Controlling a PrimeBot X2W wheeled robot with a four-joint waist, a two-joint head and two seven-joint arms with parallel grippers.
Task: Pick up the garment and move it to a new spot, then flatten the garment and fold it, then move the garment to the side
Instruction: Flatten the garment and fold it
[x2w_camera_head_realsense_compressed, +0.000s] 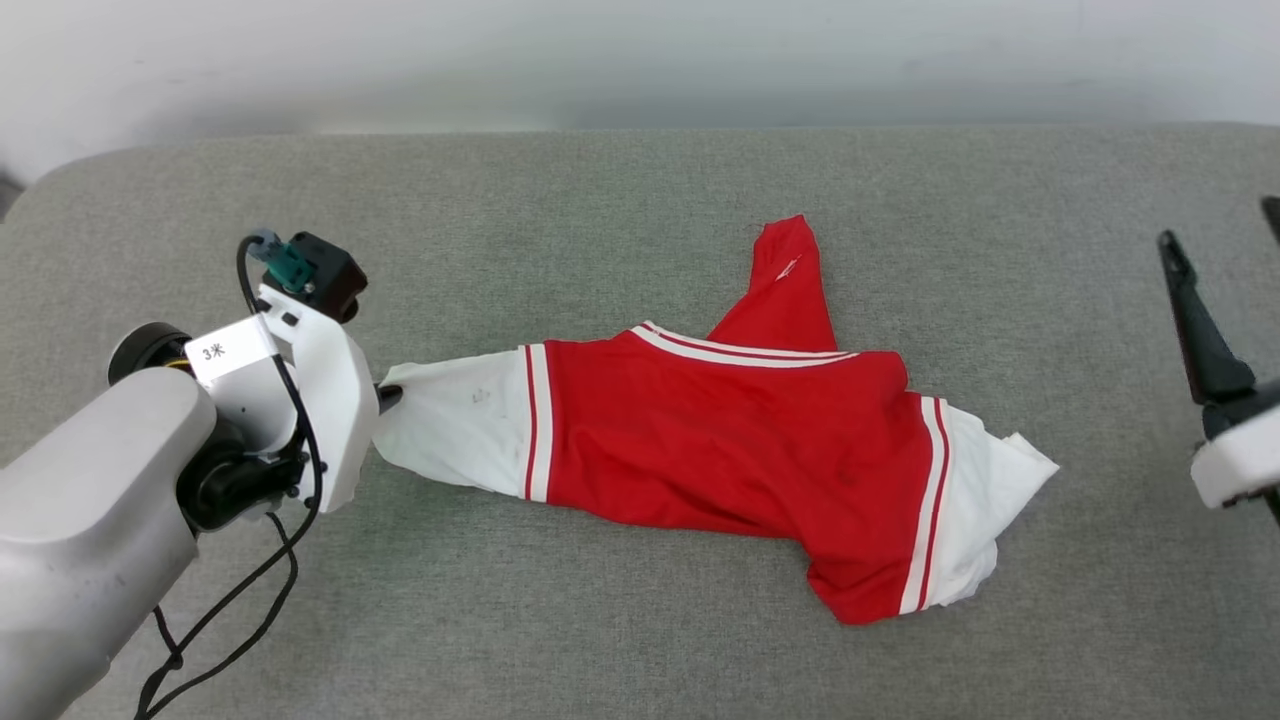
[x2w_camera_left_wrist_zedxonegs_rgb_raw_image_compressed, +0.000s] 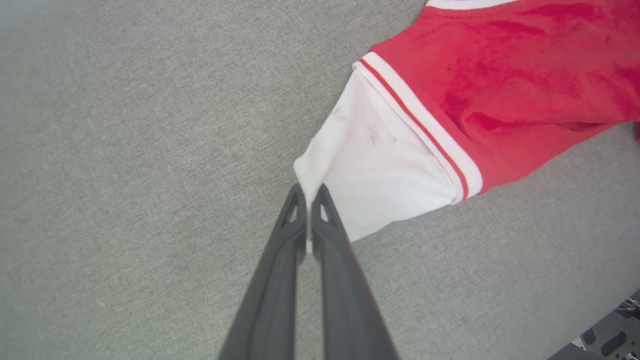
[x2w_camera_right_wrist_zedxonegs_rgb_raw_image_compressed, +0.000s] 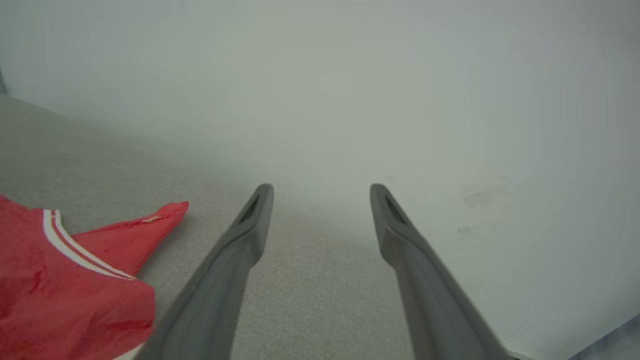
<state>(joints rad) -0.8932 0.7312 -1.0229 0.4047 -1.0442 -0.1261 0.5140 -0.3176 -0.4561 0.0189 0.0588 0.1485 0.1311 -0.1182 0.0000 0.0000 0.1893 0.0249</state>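
Pinching the outer edge of a white sleeve (x2w_camera_left_wrist_zedxonegs_rgb_raw_image_compressed: 380, 165), the left end effector (x2w_camera_left_wrist_zedxonegs_rgb_raw_image_compressed: 309, 194) is clenched: both dark fingers (x2w_camera_left_wrist_zedxonegs_rgb_raw_image_compressed: 280, 260) are pressed together with a thin fold of cloth caught between the tips. That sleeve belongs to the garment (x2w_camera_head_realsense_compressed: 720, 430), which spreads away from the fingertips across the grey worktop (x2w_camera_head_realsense_compressed: 640, 190). First comes the white panel, with a few faint marks on it. Next is red-and-white striped trim (x2w_camera_left_wrist_zedxonegs_rgb_raw_image_compressed: 425, 130), then the rumpled red body. In the head view the far sleeve (x2w_camera_head_realsense_compressed: 985, 500), also white with striped trim, lies crumpled at the end of the garment opposite the left end effector. A pointed red flap (x2w_camera_head_realsense_compressed: 785, 280) angles off from the body. A black cable (x2w_camera_head_realsense_compressed: 240, 590) loops under the left wrist. The right end effector (x2w_camera_right_wrist_zedxonegs_rgb_raw_image_compressed: 321, 192) is released, fingers spread wide with nothing between them. It is well apart from the garment, whose red flap and a white stripe lie to the left of its fingers. Ahead of the fingertips the worktop meets a pale wall (x2w_camera_right_wrist_zedxonegs_rgb_raw_image_compressed: 400, 75).
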